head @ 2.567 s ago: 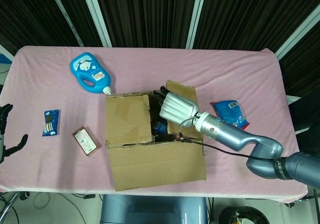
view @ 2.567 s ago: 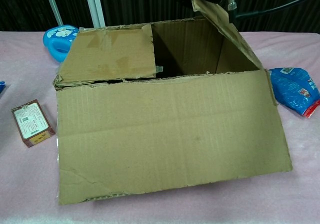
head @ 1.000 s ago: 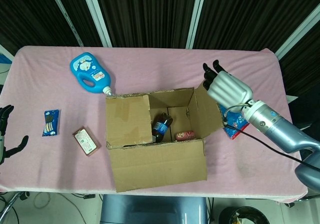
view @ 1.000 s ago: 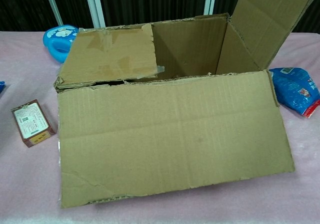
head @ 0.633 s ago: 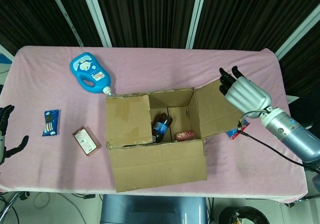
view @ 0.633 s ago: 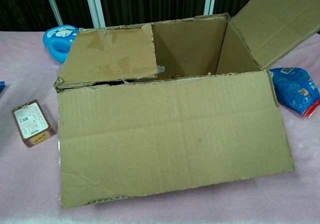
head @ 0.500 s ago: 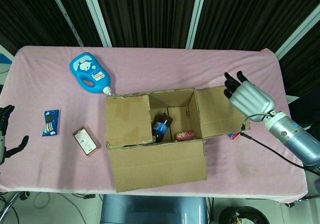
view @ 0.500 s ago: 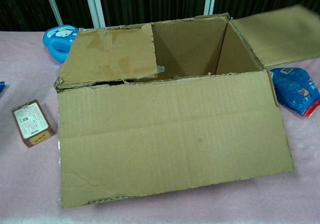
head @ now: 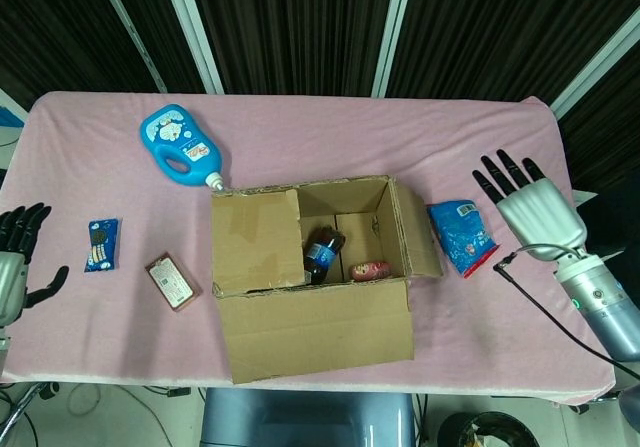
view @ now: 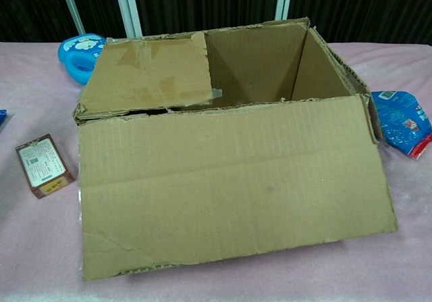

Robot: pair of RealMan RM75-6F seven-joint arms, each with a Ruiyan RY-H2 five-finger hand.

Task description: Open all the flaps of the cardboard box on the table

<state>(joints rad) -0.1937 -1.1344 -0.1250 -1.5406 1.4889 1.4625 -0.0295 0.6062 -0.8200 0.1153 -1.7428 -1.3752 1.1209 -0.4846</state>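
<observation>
We see brown cardboard box (head: pixel 310 267) in middle of pink table (head: pixel 330 137), near front edge. Front flap (view: pixel 229 180) folded down, open. Right flap (head: pixel 418 229) hangs down box side, open. Left flap (head: pixel 255 239) lies flat over box top, not open yet. We cannot tell about back flap. Our guess: more than half done, left flap left. Our right hand (head: pixel 528 205) off to right, fingers spread, holding nothing. Our left hand (head: pixel 15 262) at left table edge, also loose, empty. Blue bottle (head: pixel 182 147), small brown packet (head: pixel 171 281) sit left of box, with little room between for flap to swing out.
</observation>
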